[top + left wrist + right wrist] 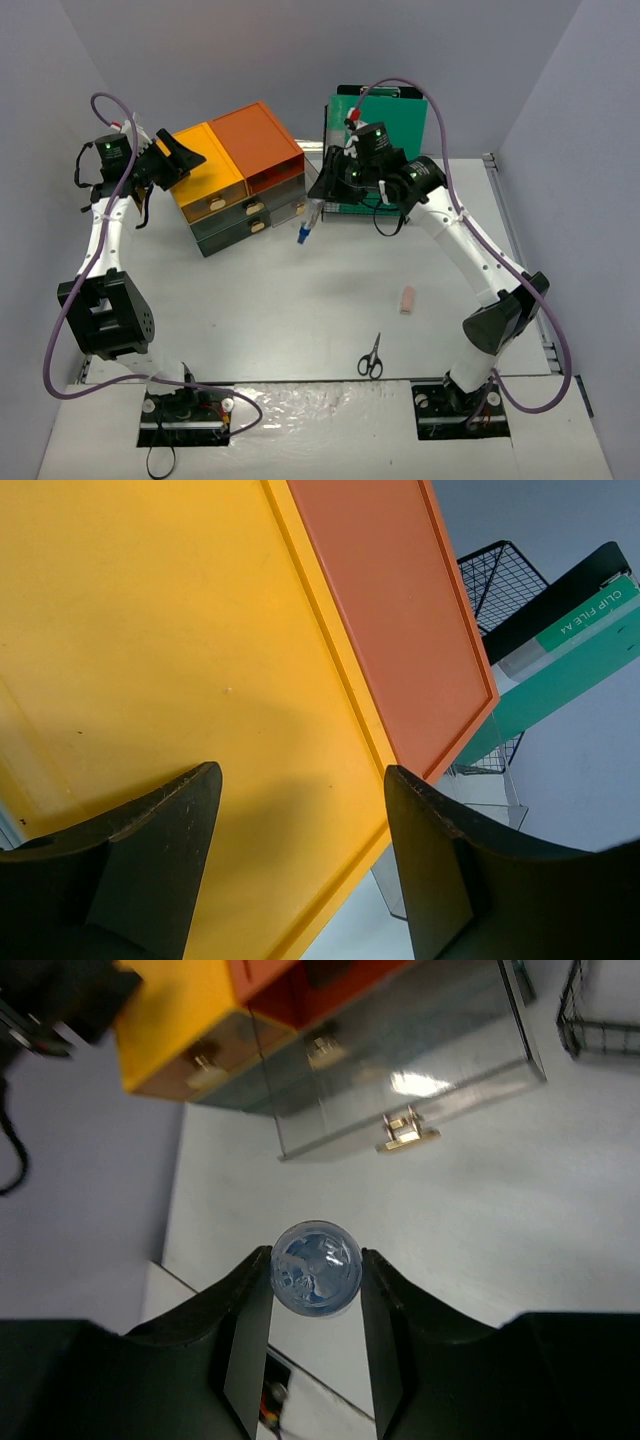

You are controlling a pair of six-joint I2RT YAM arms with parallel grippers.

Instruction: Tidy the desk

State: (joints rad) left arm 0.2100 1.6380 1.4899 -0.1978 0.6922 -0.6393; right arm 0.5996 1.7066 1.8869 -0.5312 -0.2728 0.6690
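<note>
1. The desk (pixel 300 300) takes up the centre and lower part of the top view. It is a wide, flat, matte slab of pale grey, and everything else stands on it.
2. Just above centre in that view, the right gripper (pixel 322 190) is clenched on a thick clear tube that hangs blue end down. From the right wrist camera, its round blue end sits squarely between the two black fingers (pixel 250 1320). Held upright like this, it can likely be lowered end-first into a narrow space.
3. In the upper half of the right wrist view, a clear drawer (pixel 410 1060) stands pulled out of the drawer unit (pixel 240 175). It is glossy see-through plastic with a small brass pull. It is probably where the tube is headed, though I cannot tell whether anything lies inside.
4. At the upper left of the top view, the left gripper (pixel 172 157) is released, with its jaws apart and nothing between them. It hovers over the unit's smooth yellow top, beside the orange panel. It seems poised to steady the unit or simply parked out of the way.
5. In the lower right quarter of the top view lie black-handled scissors (pixel 371 356) and a small pinkish block (pixel 407 299) — it looks like an eraser.
6. At the top, a flat green board (pixel 405 130) stands behind a black wire basket (pixel 500 575)
</note>
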